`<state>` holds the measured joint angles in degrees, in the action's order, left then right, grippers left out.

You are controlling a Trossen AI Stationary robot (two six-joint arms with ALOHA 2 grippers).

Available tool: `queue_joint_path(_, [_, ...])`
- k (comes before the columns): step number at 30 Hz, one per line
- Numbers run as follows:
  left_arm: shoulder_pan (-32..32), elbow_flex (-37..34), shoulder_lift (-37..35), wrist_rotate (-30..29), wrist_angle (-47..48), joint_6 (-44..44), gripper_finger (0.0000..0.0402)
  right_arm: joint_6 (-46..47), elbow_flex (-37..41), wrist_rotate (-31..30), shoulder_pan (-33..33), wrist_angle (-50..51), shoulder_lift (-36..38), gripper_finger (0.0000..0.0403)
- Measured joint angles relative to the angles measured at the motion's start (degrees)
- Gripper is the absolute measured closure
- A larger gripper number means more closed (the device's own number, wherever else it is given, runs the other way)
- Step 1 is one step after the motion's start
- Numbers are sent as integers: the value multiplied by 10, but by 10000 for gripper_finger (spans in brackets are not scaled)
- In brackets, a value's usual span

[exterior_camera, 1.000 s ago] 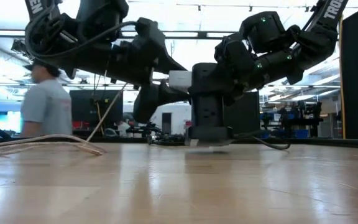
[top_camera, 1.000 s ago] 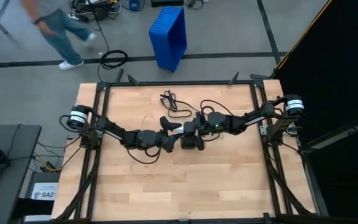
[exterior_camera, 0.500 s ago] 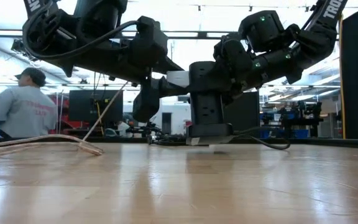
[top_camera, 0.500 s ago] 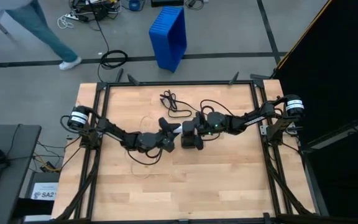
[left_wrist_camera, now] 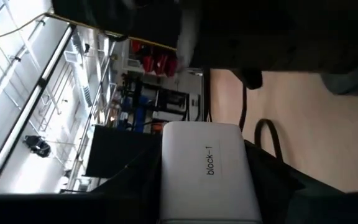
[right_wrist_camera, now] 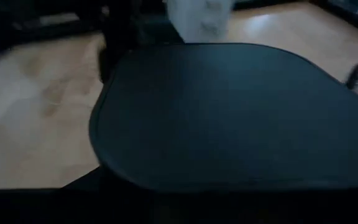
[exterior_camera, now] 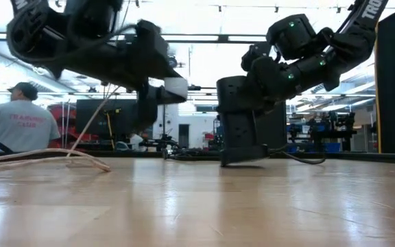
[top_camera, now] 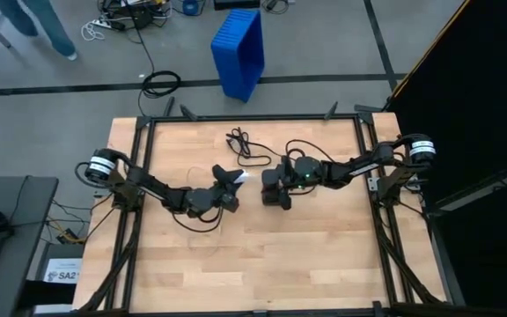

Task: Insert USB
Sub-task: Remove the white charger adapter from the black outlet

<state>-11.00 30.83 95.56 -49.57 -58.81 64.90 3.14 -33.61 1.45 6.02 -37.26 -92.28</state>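
While a person (exterior_camera: 20,123) stands behind, black cables (top_camera: 246,145) lie near the table (top_camera: 253,264).

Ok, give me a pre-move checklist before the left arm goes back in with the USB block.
1. White USB block held in left pincer: ok.
2. Black hub held by right pincer, tilted, clear of the table: ok.
3. Block inserted in hub: not ok; a clear gap separates them in the low view.
4. Block level with hub's side: ok, roughly.
5. Port position on hub: cannot tell.
6. Loose cable clear of the gap: ok.
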Motion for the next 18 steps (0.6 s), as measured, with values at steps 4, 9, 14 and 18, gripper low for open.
queue_joint_path(4, [0, -33, -36, 59, -32, -37, 248, -50, 2, -48, -8, 14, 23, 173])
queue_joint_path(9, [0, -50, -45, 84, -52, -57, 248, -77, 1, -64, -19, -2, 25, 173])
queue_joint_path(14, [0, -49, -44, 101, -55, -66, 248, -69, 2, -85, -15, 22, 25, 173])
queue_joint_path(18, [0, -49, -44, 105, -57, -67, 248, -61, 1, -86, -14, 43, 25, 173])
